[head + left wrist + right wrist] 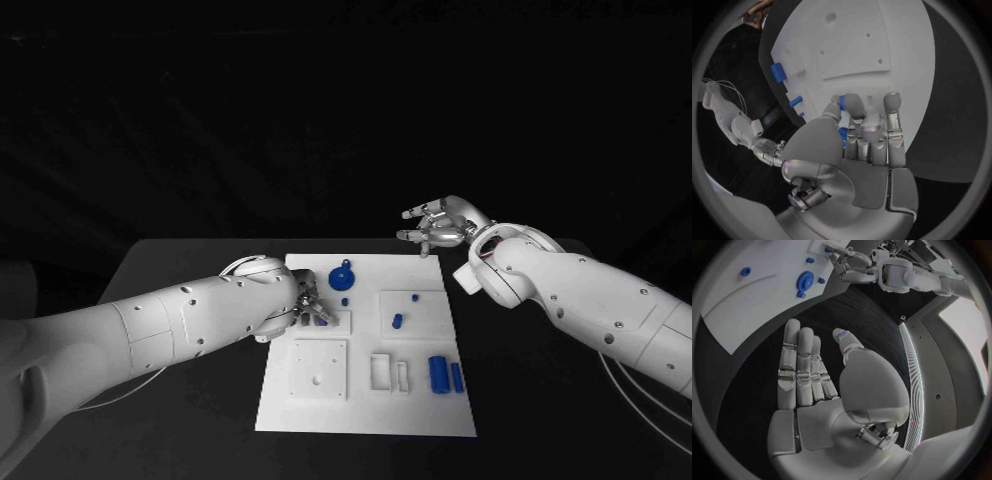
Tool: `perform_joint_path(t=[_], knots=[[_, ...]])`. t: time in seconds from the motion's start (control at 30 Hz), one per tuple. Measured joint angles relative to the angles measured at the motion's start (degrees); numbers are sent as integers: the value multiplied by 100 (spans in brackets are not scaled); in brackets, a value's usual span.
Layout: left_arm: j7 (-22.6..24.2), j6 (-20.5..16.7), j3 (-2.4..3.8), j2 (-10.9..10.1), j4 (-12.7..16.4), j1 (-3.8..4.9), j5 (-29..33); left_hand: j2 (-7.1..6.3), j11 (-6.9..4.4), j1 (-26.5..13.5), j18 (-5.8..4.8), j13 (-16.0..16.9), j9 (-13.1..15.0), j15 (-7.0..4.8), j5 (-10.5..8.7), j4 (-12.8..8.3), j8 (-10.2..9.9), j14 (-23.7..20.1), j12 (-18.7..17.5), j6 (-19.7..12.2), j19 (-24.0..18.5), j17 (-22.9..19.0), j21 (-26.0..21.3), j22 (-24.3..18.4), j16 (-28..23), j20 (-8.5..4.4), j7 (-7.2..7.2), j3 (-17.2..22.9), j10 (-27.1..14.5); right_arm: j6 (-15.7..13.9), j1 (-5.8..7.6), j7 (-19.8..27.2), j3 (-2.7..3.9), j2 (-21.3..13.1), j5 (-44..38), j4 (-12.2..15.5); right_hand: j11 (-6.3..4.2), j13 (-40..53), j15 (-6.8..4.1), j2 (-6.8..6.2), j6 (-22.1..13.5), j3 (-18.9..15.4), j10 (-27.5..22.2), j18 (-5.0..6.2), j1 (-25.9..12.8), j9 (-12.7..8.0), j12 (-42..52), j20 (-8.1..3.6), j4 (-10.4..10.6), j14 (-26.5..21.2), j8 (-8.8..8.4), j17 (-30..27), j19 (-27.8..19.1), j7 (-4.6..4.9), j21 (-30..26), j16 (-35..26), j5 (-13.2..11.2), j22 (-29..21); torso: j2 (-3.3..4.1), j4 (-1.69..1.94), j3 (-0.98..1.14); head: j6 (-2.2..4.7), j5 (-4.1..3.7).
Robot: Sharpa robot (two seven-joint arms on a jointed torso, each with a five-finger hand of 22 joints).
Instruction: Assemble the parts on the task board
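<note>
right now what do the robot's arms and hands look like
Both arms are smooth white shells with rounded joint housings and small dark screw dots. The left hand and right hand are silver metal, many-fingered, with grey padded fingertips and broad palm plates. Thin pale cables trail under the right arm.

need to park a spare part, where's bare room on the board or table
Free: the task board's near strip below the square plate, and the black table right of the board. Crowded: the far half, around the left hand, round blue part and pegs.

Parts on task board
</note>
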Motion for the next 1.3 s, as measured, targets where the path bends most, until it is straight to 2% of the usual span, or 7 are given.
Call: perform_joint_path(t=[0.13, 0.33, 0.37, 0.6, 0.9, 1.07, 1.3], knots=[[0, -21, -2, -13, 6, -3, 12, -21, -35, 21, 1, 73, -74, -8, 365, 64, 0, -9, -29, 42, 21, 4, -22, 0, 0, -20, -42, -64, -36, 1, -2, 0, 0, -2, 2, -1, 0, 0, 0, 0, 0, -21, 0, 0, 0, 0, 0, 0, 21, 0, 0, -5, 0, 0, 0, 0, 0, -6, -1, 2, -3, 2, 1], [5, -37, -3, -24, 11, -5, 33, -64, -35, 62, 1, 141, -131, -8, 436, 167, 0, -8, -64, 43, 21, 4, -45, 0, 0, -20, -42, -34, -36, 2, -6, 1, 0, -3, 4, -4, 0, 1, 0, 0, 0, -21, 0, 0, 0, 0, 0, 0, 21, 0, 0, -5, 0, 0, 0, 0, 0, -6, -2, 2, -5, -6, 3], [5, -39, -3, -27, 12, -5, 39, -83, -35, 56, -49, 148, -135, -8, 436, 185, 0, -8, -64, 43, 32, 4, -45, 0, 0, -33, -43, -16, -36, 2, -7, 1, 0, -3, 4, -5, 0, 1, 0, 0, 0, -21, 0, 0, 0, 0, 0, 0, 21, 0, 0, -5, 0, 0, 0, 0, 0, -6, -2, 2, -5, -8, 3], [1, -51, -9, -57, 13, -13, 44, -454, -124, -71, -90, 192, -158, -9, 454, 441, -11, -8, -95, 121, 20, -11, -69, -1, 0, -61, -121, 146, -125, 3, -17, 1, 0, -2, 6, -11, 0, 1, 16, 0, -41, -32, 0, 0, 0, 0, 0, 0, 31, -16, 0, -5, 0, 0, 0, 0, 0, -18, -2, 2, -5, -10, 4], [-26, -57, -19, -114, 42, -25, 45, -1086, -124, -82, -90, 224, -140, -28, 465, 1039, -10, -27, -121, 153, 20, -26, -69, 2, -25, -60, -112, 536, -125, 4, -39, 2, 0, 2, 8, -23, 0, 1, 20, 0, -48, -38, 0, 1, 0, 0, 0, 0, 37, -20, 0, -5, 0, 6, 0, 0, 0, -21, -1, 0, -4, -10, 8], [-44, -53, -19, -136, 57, -28, 47, -1208, -124, -15, -90, 236, -119, -27, 465, 1284, -10, -27, -121, 174, 20, -26, -69, 3, -26, -60, -91, 554, -125, 5, -48, 2, 0, 3, 9, -26, 13, 1, 20, 0, -53, -28, -12, 0, 1, 0, 0, 0, 47, -20, 0, -8, 0, 11, 0, 0, 0, -26, -1, -2, -3, -10, 9], [-59, -52, -20, -144, 74, -29, 69, -1301, -124, -43, -90, 235, -111, -27, 464, 1420, -10, -27, -121, 174, 20, -35, -88, 3, -26, -60, -91, 541, -125, 5, -54, 3, 0, 5, 10, -30, 21, 1, 20, 0, -68, -21, -20, 0, 1, 0, 0, 0, 53, -20, 0, -10, 0, 25, 0, 0, 0, -32, -1, -3, -2, -10, 12]])
